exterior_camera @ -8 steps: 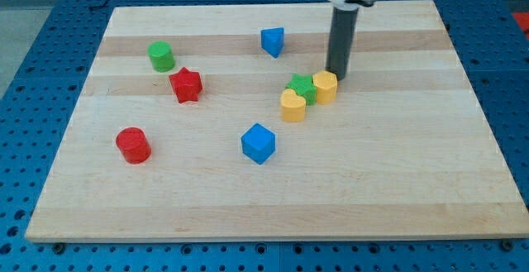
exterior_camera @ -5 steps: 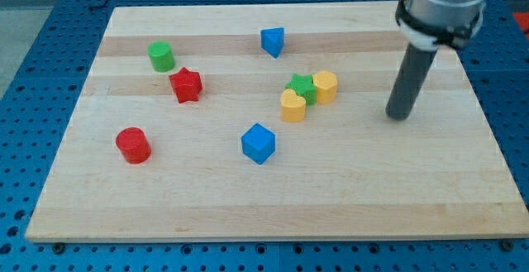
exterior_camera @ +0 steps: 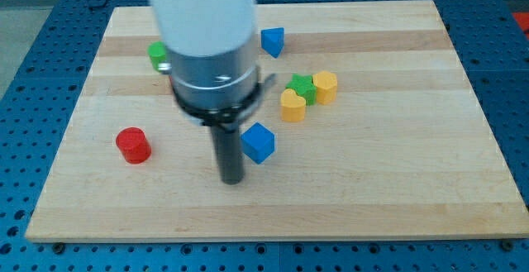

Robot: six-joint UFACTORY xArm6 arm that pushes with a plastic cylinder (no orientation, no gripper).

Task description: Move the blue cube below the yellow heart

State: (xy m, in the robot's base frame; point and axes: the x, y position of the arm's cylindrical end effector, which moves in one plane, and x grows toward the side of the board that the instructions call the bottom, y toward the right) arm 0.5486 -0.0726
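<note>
- the pale wooden board, planks with long grain stripes, rests on a blue perforated table.
- a red cylinder, smooth and matte, stands toward the view's left.
- a green block, likely a cylinder, peeks out at the arm's edge; only its right edge is covered.
- the arm's white and dark body hides the board's upper middle; anything behind it cannot be made out.
- no gripper here: just a plain dark rod, and my tip sits on the wood just left of and slightly below the blue cube.
- a second blue block, angular, lies near the view's top.
- the yellow heart touches a green star, which touches a yellow hexagonal block; the cube lies below-left of the heart.
</note>
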